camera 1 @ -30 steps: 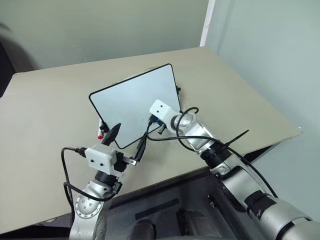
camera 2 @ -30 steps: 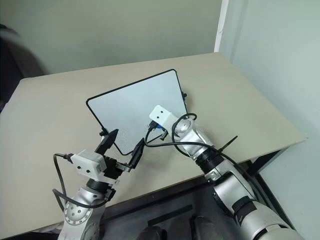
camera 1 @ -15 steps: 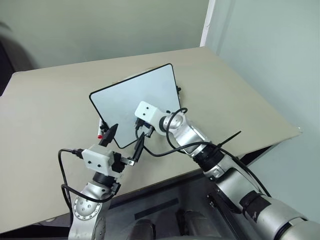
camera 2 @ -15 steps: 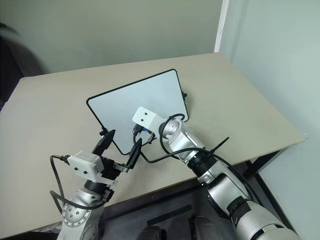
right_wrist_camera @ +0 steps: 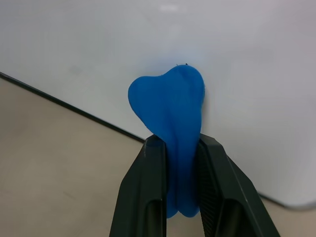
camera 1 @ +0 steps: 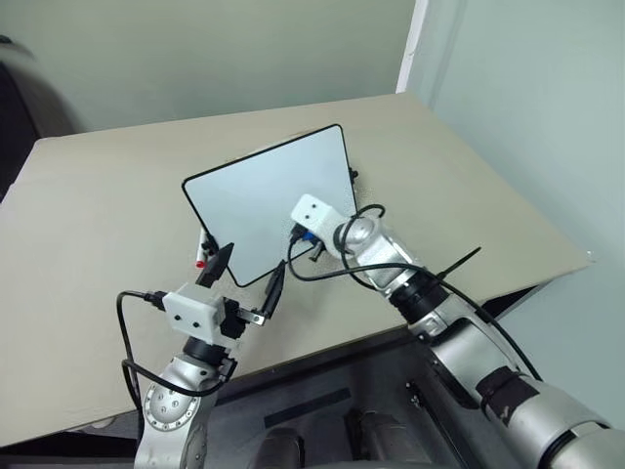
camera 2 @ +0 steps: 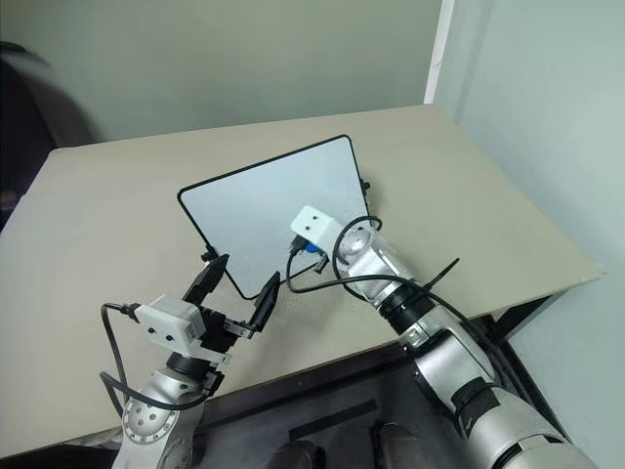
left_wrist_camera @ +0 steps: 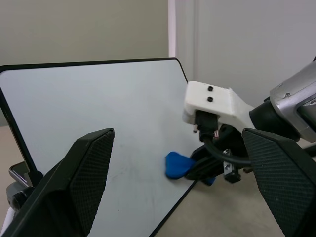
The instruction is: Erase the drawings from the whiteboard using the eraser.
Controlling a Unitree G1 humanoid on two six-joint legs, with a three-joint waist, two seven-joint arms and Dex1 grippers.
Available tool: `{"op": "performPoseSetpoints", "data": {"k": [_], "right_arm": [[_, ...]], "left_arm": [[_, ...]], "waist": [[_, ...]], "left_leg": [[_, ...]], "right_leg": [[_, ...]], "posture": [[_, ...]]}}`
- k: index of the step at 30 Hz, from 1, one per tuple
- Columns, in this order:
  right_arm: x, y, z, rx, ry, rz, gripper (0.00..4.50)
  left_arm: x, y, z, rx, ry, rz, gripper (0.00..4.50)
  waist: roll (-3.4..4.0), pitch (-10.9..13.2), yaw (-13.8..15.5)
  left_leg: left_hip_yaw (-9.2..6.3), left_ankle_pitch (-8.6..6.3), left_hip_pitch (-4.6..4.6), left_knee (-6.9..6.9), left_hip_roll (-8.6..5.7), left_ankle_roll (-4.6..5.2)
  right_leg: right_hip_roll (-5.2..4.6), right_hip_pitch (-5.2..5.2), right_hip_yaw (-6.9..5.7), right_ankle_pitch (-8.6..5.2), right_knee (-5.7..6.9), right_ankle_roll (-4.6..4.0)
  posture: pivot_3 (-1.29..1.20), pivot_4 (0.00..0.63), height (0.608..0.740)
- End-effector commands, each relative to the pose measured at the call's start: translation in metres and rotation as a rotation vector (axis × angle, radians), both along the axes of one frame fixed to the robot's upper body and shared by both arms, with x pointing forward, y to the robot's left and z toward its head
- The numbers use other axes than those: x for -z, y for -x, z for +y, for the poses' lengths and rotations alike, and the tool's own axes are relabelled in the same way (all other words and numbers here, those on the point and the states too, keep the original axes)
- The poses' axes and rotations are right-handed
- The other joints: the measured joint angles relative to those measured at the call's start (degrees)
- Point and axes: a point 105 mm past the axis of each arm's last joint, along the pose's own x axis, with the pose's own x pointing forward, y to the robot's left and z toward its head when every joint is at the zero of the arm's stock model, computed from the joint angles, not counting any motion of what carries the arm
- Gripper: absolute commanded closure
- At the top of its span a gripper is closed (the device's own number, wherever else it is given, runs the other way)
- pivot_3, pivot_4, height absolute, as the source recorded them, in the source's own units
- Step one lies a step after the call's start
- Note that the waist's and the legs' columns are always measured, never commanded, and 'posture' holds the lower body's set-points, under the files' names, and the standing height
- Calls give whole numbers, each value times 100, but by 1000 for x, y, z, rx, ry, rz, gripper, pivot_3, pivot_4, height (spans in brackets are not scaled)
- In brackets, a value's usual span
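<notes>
Right wrist view: the right gripper (right_wrist_camera: 175,185) has its two black fingers pinching the eraser (right_wrist_camera: 173,111), a soft blue piece squeezed narrow at the pinch and bulging past the tips.
Eraser contact: its free end lies on the whiteboard (right_wrist_camera: 237,59), just inside the black frame edge that runs beneath the fingers.
Step in hand: wiping, judged from the eraser resting against the board near its lower edge.
Drawings: no red mark can be made out ahead of the eraser; beside it, only a faint greyish trace (left_wrist_camera: 129,168) on the white in the left wrist view.
Next move: probably a firm stroke away from the frame edge across that faint trace, keeping the blue tip flat on the board and off the rim.
Left gripper (camera 1: 241,272): fingers spread wide, holding nothing, hovering near the board's corner, apart from the eraser.
Marker (camera 1: 202,251): red-capped, lying off the board's edge, on the far side of the left gripper from the eraser.
</notes>
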Motion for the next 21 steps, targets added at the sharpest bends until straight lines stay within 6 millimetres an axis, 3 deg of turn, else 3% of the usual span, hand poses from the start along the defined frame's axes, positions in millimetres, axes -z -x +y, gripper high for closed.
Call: {"op": "performPoseSetpoints", "data": {"k": [1,10,21], "right_arm": [[-18,-8,-8,42,-22,-52,4017],[-13,-7,-18,60,-16,-48,4017],[-23,10,28,-96,-56,-87,4017]], "left_arm": [[-9,1,-2,15,3,-34,0],[-7,-2,-3,20,2,-35,0],[-7,-4,-6,21,4,-39,0]], "waist": [[-4,-2,0],[-7,-8,3],[-6,-7,-23]], "left_leg": [[0,1,0,1,0,2],[1,38,12,0,0,63],[2,32,16,-8,0,58]], "right_leg": [[0,0,0,0,0,0],[0,9,-1,12,1,2],[2,4,-1,12,-3,2]], "posture": [[0,150,739],[0,150,739],[0,150,739]]}}
